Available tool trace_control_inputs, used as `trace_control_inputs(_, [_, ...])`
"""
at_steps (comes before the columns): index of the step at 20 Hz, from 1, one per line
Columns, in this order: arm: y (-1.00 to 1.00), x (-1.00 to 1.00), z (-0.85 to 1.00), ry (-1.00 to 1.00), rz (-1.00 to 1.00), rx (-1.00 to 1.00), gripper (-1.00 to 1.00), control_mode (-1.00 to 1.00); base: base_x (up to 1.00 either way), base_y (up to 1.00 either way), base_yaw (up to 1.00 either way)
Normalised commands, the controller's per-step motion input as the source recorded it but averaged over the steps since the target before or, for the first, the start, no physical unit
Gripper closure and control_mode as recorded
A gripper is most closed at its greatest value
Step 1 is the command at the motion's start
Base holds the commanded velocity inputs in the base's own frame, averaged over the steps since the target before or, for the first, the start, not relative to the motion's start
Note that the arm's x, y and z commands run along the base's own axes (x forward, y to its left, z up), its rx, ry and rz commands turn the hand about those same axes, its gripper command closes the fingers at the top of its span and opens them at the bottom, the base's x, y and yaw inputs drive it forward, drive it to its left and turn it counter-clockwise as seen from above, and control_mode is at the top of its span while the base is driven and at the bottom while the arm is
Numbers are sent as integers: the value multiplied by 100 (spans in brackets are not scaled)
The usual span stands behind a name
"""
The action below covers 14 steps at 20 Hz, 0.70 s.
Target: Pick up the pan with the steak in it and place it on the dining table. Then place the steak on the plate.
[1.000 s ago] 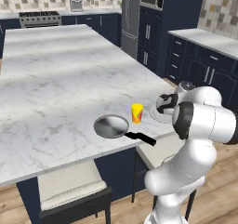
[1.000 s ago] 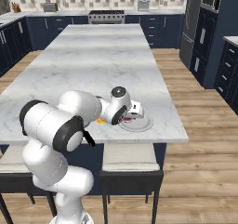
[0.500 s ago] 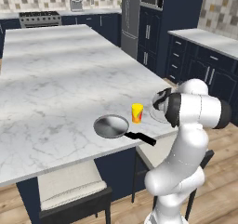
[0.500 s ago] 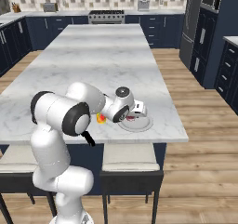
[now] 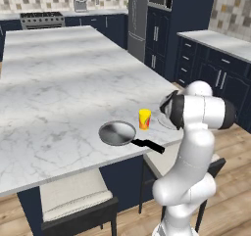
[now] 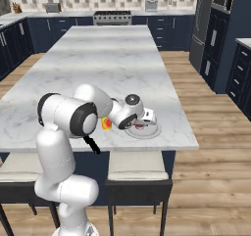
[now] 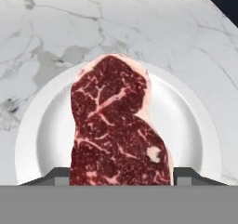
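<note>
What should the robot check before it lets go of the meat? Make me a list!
1. Pan set on the dining table: ok, and it is empty.
2. Steak over the plate: ok in the hand view.
3. Steak between the fingers of the gripper: ok, one fingertip shows at each side.
4. Steak already resting on the plate: cannot tell.
5. Yellow cup out of the way: ok, standing between pan and plate.

A home kitchen. A stove (image 6: 112,17) stands against the tiled wall, navy cabinets (image 5: 212,73) line it. A fridge (image 5: 138,19) stands beside them.
</note>
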Motion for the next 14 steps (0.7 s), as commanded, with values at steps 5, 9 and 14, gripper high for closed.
trace_control_inputs(5, [0,18,-29,0,0,0,100,-100,0,0,0])
trace_control_inputs(9, [0,13,-18,-1,0,0,100,-100,0,0,0])
trace_control_inputs(14, [0,0,6,0,-1,0,-100,-100,0,0,0])
